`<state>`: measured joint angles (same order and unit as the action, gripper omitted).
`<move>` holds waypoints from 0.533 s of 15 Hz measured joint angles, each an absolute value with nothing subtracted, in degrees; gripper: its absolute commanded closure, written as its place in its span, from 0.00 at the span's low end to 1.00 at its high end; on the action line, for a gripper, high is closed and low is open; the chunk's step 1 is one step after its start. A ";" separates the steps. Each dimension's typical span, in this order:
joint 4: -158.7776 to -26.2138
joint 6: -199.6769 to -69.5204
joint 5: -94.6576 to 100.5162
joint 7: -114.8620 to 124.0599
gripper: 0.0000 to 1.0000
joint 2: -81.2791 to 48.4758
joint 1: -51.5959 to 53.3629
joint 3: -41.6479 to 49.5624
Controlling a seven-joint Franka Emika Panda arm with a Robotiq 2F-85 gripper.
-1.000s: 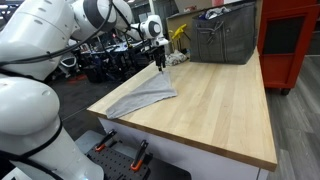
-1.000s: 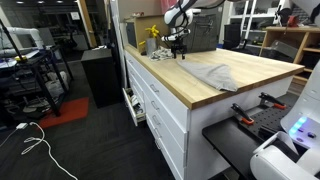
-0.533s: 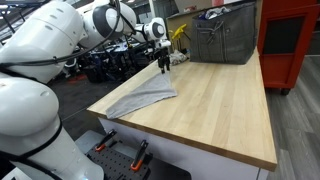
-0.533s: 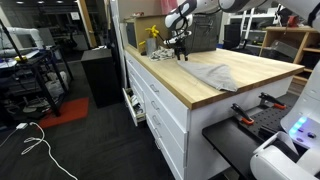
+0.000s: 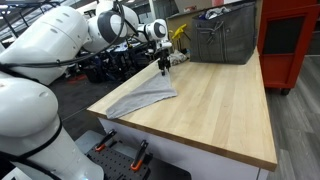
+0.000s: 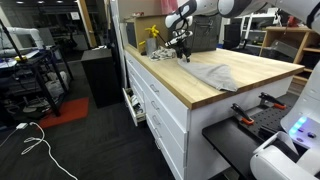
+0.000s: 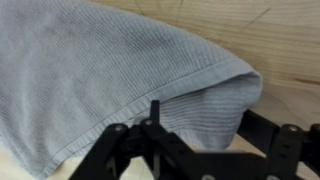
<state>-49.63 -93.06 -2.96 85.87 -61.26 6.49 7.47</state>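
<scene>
A grey cloth (image 5: 145,95) lies rumpled on the light wooden table (image 5: 225,110), close to its edge in both exterior views. My gripper (image 5: 162,68) points down at a slight tilt over the cloth's far corner and is also seen from the side as my gripper (image 6: 183,57) above the cloth (image 6: 212,75). In the wrist view the cloth (image 7: 120,70) covers the left and middle of the frame. A raised fold of it bulges between the two dark fingers of my gripper (image 7: 197,132), which stand wide apart on either side of it. Bare wood shows at the right.
A grey fabric bag (image 5: 222,38) and a yellow object (image 5: 180,32) stand at the back of the table, and a red cabinet (image 5: 290,40) is beyond it. White drawers (image 6: 160,115) front the table (image 6: 180,88). Black-and-orange clamps (image 5: 120,155) sit below its near edge.
The arm's upper links have swung further into view and the gripper has settled slightly lower over the cloth's corner. The cloth has not moved.
</scene>
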 measured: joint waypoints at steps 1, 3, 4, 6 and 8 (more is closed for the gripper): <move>-49.43 -92.48 -2.96 85.87 0.66 -61.50 6.32 7.48; -49.42 -92.19 -2.96 85.87 0.80 -61.63 5.98 7.49; -49.38 -91.83 -2.98 85.87 0.88 -61.52 5.83 7.49; -49.38 -91.79 -2.98 85.87 1.00 -61.20 5.46 7.49; -49.38 -91.80 -3.01 85.85 1.00 -60.84 4.86 7.50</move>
